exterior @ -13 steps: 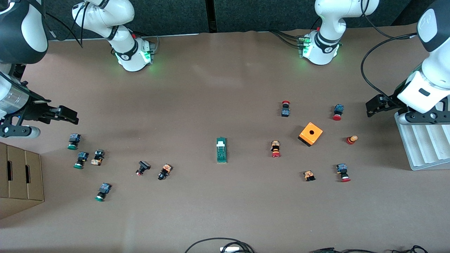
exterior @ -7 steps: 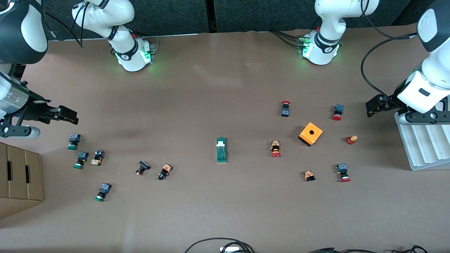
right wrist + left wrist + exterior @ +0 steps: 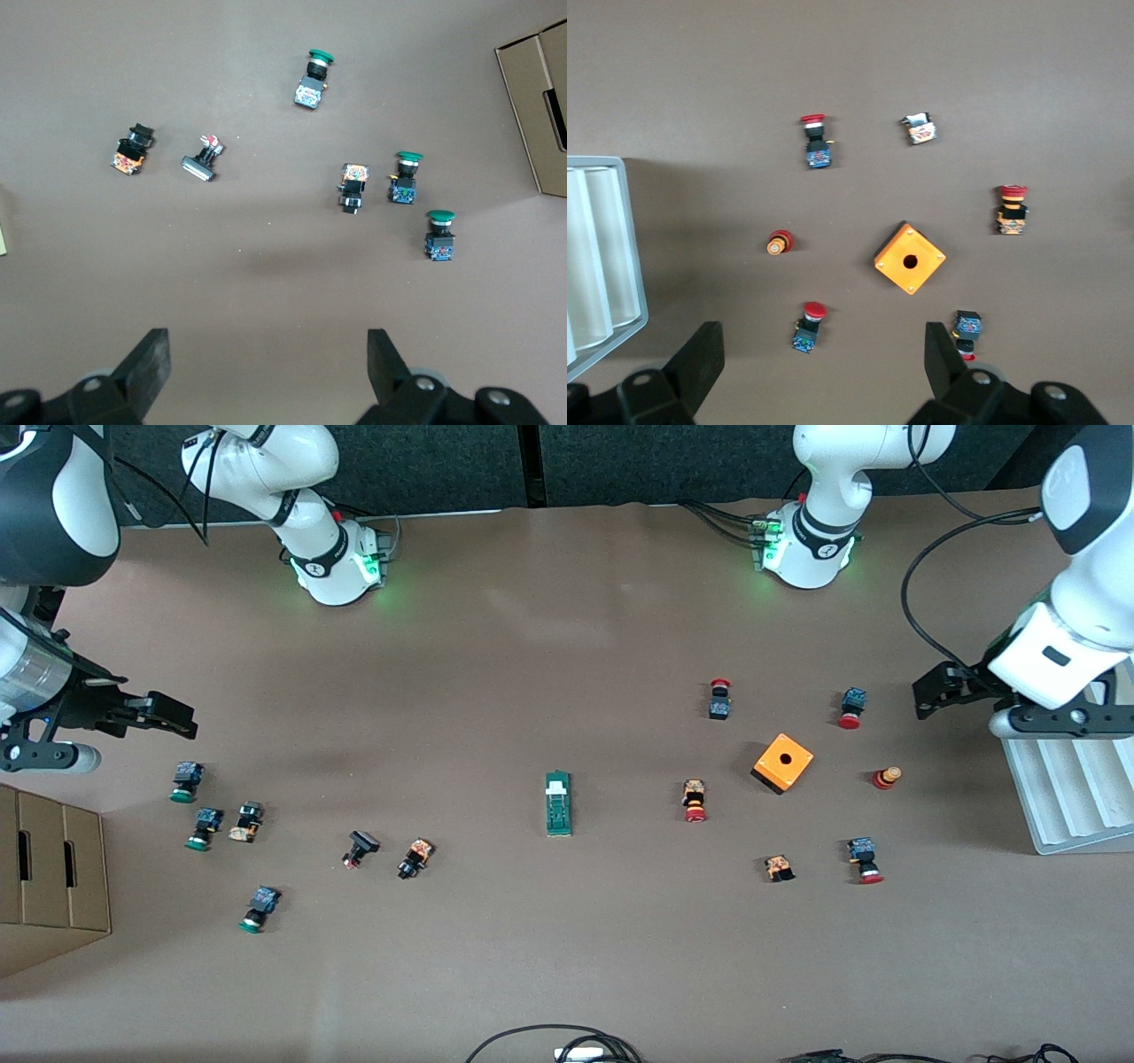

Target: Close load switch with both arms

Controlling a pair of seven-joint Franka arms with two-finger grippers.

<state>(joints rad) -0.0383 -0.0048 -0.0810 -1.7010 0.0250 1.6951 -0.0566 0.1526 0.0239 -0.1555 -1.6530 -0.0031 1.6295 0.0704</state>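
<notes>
One load switch [image 3: 558, 803] mid-table, untouched, twelve small push buttons scattered, six toward each arm's end, one orange box [image 3: 783, 762], left gripper [image 3: 928, 698] and right gripper [image 3: 177, 717] both spread wide, empty, one cardboard box [image 3: 49, 868] cut off, grey tray [image 3: 1067, 797] partly hidden.

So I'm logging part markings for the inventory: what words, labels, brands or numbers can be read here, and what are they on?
No text can be read in any view.
load switch: white tab only, no print visible.
orange box: blank.
Push buttons, such as the green one: labels too small to read.
Arm base: dark band with a mark, unreadable.
</notes>
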